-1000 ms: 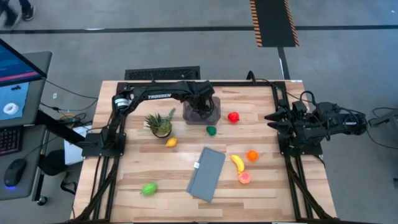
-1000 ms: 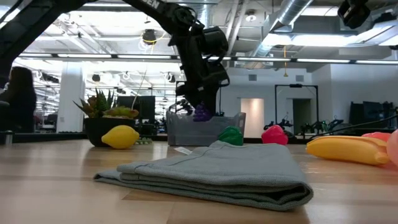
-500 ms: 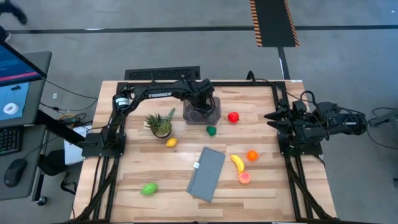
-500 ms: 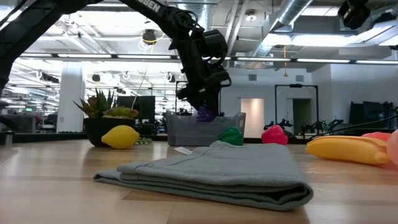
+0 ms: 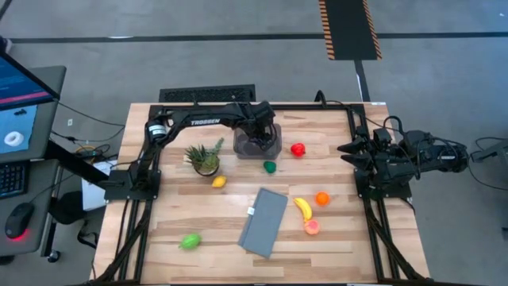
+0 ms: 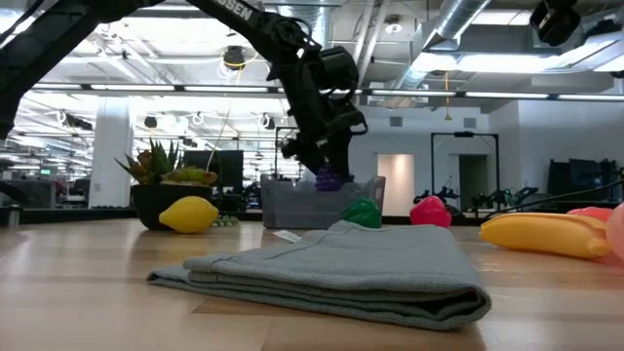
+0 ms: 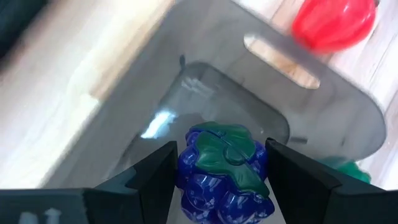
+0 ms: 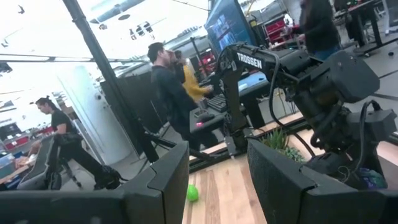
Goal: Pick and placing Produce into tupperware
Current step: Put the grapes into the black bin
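Over the tupperware [image 7: 323, 118], left hand [image 7: 221, 168] clamps purple grapes [image 7: 222, 174].

table [image 5: 198, 262]: pale wood planks, matt
grapes [image 7: 222, 173]: glossy plastic
tupperware [image 7: 205, 37]: translucent smoky plastic, smooth
cloth [image 6: 331, 268]: grey fabric, matt, folded

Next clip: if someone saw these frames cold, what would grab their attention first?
Probably the left gripper, shut on a purple grape bunch and poised over the open tupperware at the table's far side. Next, the bright produce scattered on the wood: a red piece beside the tub, and a banana near the folded grey cloth. The right gripper waits at the table's right edge.
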